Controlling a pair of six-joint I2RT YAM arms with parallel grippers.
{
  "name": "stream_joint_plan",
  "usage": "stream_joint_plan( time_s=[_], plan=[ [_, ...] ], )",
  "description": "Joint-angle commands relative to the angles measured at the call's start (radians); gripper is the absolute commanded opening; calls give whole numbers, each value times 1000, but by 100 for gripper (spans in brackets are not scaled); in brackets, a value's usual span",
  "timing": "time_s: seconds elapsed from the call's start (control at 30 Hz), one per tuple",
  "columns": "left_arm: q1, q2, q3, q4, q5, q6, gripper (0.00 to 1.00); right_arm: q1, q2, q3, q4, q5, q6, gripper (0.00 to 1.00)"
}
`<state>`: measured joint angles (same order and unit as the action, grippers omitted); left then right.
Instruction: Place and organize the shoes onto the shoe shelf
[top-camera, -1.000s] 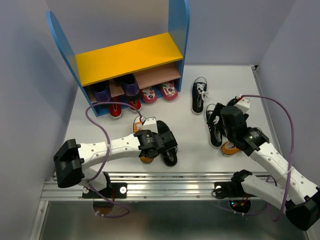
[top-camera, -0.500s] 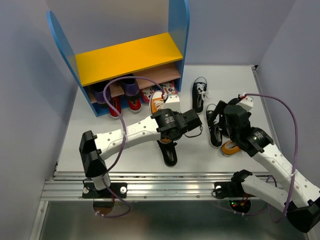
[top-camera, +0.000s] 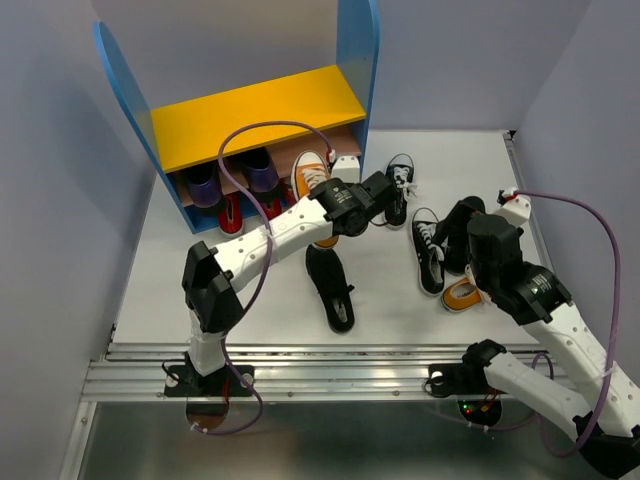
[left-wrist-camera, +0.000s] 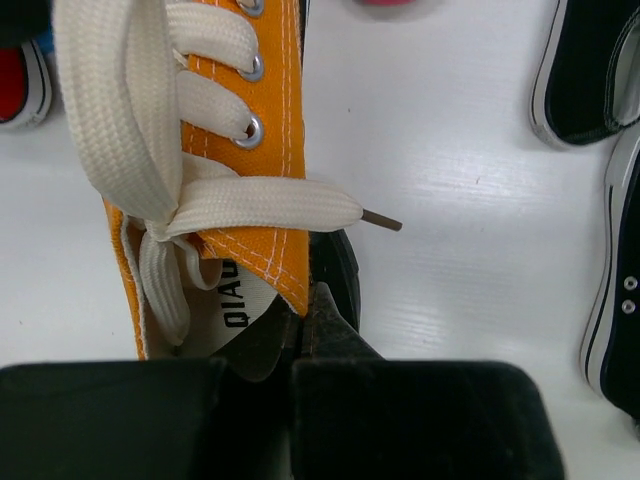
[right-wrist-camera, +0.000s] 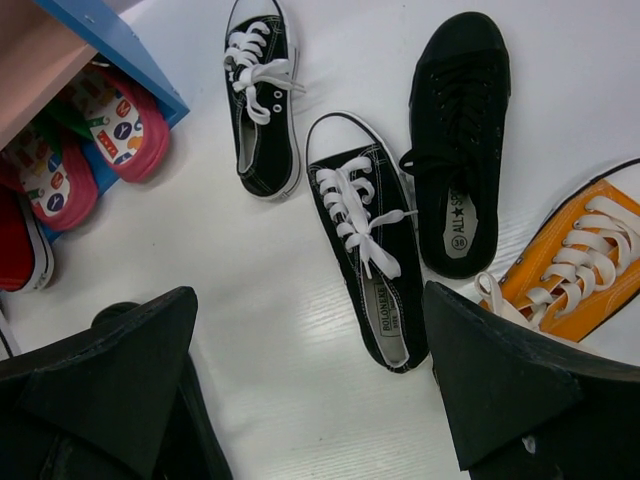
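The shoes (top-camera: 428, 250) outside the rack number six by our count, in three pairs. Two are orange canvas sneakers with flat cream laces, stitched seams and metal eyelets. The first orange sneaker (left-wrist-camera: 265, 120) hangs from the left gripper (left-wrist-camera: 300, 335), whose jaws are pinched on its canvas collar near the heel. It is at the open front of the shoe shelf (top-camera: 355, 60), toe toward the pinkish lower board (top-camera: 320, 143) under the smooth yellow top board (top-camera: 255, 115).

The second orange sneaker (right-wrist-camera: 575, 260) lies on the white table (top-camera: 395, 300) by the right gripper (right-wrist-camera: 308, 300), which hovers with its fingers spread wide and nothing between them. Below it lie two black canvas sneakers (right-wrist-camera: 365, 235) with white laces and rubber toe caps, and an all-black laced shoe (right-wrist-camera: 460, 130). We find the other all-black shoe (top-camera: 330, 285) near the left arm.

Between the shelf's rounded blue panels we count two purple shoes (top-camera: 205, 185), two red shoes (top-camera: 232, 213) and two pink patterned shoes (right-wrist-camera: 115, 120).
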<state>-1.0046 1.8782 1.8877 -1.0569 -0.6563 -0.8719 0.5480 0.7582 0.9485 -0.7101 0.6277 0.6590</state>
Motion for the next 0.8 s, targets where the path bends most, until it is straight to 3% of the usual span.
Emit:
stream_joint_plan(
  time_s=[0.0,0.23,0.6,0.77],
  plan=[
    [46,-27,94,80,-77,118,0,-3,-7,50,-28,30,4,100],
    [110,24,185,124,-69,234,0,-3,7,72,-48,35,-1,100],
    [210,76,209,224,-14,321,0,-3,16,134,-100,55,-7,100],
    [218,59,128,276,1,321,0,-3,4,128,-106,58,1,100]
  ],
)
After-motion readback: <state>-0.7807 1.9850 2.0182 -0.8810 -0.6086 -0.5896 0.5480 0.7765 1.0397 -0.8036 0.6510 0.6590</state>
